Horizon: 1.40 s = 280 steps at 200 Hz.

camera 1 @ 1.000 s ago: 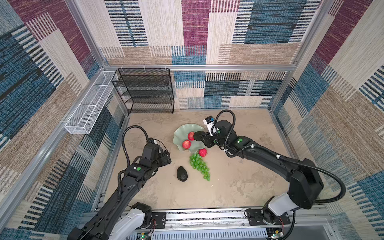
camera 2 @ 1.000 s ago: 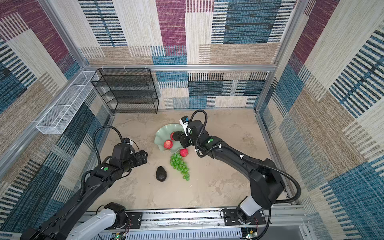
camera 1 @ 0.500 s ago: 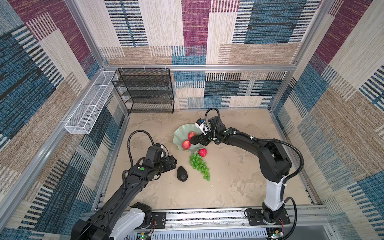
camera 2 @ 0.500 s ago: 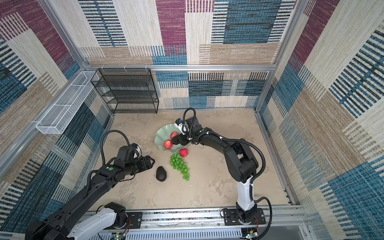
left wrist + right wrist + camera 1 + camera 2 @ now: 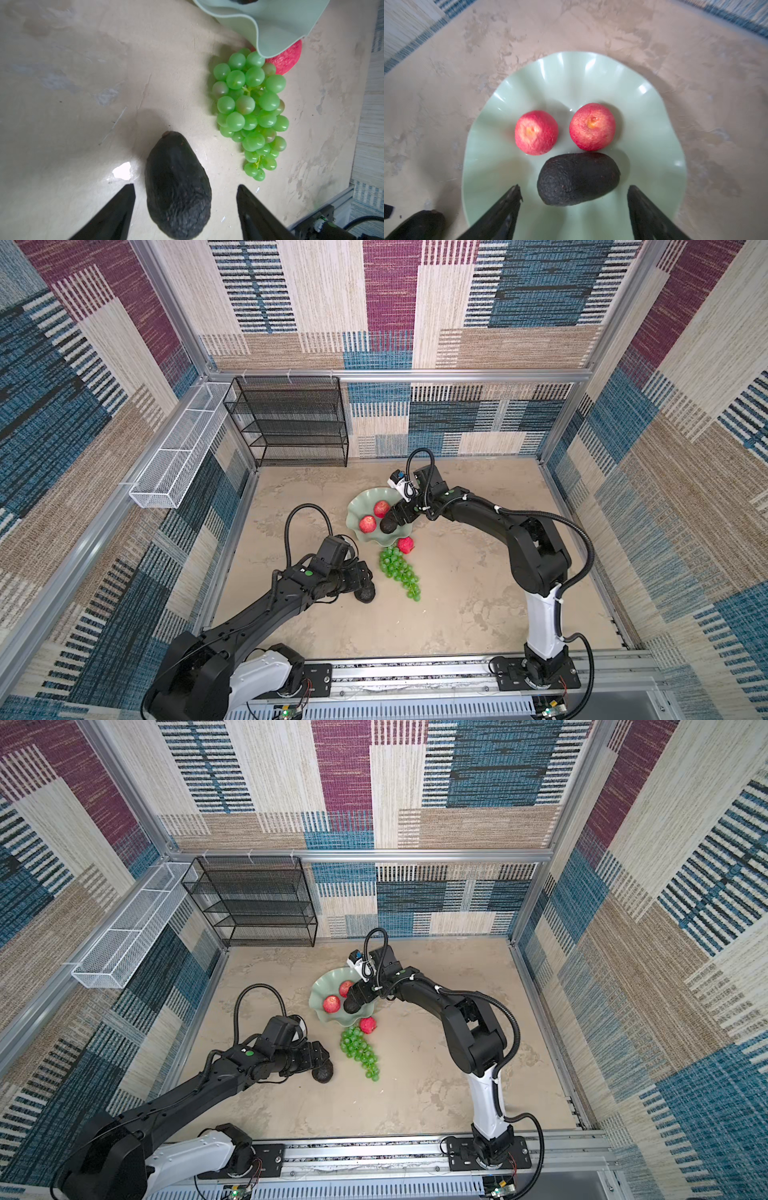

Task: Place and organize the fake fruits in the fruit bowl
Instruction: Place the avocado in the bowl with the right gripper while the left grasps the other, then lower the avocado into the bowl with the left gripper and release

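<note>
Avocado [image 5: 176, 170] on the surface [image 5: 83, 83], near the fruit bowl [image 5: 291, 27], lies between the wide-apart jaws of the left gripper [image 5: 185, 185], long axis along its reach, narrow end pointing away; grapes [image 5: 249, 108] and a red apple [image 5: 287, 60] crowd the bowl's rim; right gripper [image 5: 574, 187] hangs wide and empty over a second avocado [image 5: 578, 178] and two apples [image 5: 536, 133] in the bowl.

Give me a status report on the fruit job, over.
Right gripper open over bowl, avocado lying free between fingers. Left gripper open, straddling table avocado, not touching. Grapes, third apple outside bowl.
</note>
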Each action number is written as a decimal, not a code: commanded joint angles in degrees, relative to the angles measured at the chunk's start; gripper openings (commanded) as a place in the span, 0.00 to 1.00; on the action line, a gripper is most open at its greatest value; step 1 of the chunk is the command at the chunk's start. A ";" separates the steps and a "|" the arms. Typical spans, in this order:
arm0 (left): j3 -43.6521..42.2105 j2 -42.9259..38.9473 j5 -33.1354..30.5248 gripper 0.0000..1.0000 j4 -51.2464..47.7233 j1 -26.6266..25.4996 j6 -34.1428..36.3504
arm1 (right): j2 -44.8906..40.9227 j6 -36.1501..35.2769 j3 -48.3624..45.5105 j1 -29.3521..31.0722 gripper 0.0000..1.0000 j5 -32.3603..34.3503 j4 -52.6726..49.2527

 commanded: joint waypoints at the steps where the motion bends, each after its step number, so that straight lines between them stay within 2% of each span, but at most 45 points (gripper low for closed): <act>1: 1.24 2.66 -2.50 0.80 2.07 -1.43 -1.81 | -5.65 3.56 -1.98 -0.29 0.88 3.14 5.44; 42: 1.19 7.03 -3.52 0.75 2.07 -2.19 -2.02 | -19.05 8.70 -12.26 -0.42 0.95 8.87 10.58; 92: 2.76 7.76 -3.70 0.49 0.39 -2.32 0.94 | -30.98 13.13 -25.12 -0.68 0.97 14.32 12.62; 126: 9.30 3.11 -7.22 0.47 -4.15 -2.22 5.22 | -35.02 15.91 -30.07 -1.24 0.98 16.77 13.17; 151: 18.33 4.28 -9.95 0.47 -7.88 -0.50 13.99 | -37.09 16.55 -32.54 -1.38 0.99 17.58 13.21; 177: 28.86 11.46 -10.67 0.47 -8.79 3.92 24.37 | -38.72 16.63 -34.15 -1.49 0.99 18.14 12.43; 204: 41.71 23.87 -8.89 0.47 -10.59 7.56 32.47 | -40.54 16.82 -36.50 -1.56 1.00 18.63 11.71; 232: 54.51 36.27 -10.71 0.46 -15.56 8.67 33.76 | -42.74 17.85 -39.40 -1.50 1.00 18.41 11.61; 280: 63.64 47.70 -14.58 0.46 -18.32 9.32 35.37 | -44.78 19.79 -43.80 -1.51 1.00 17.86 12.99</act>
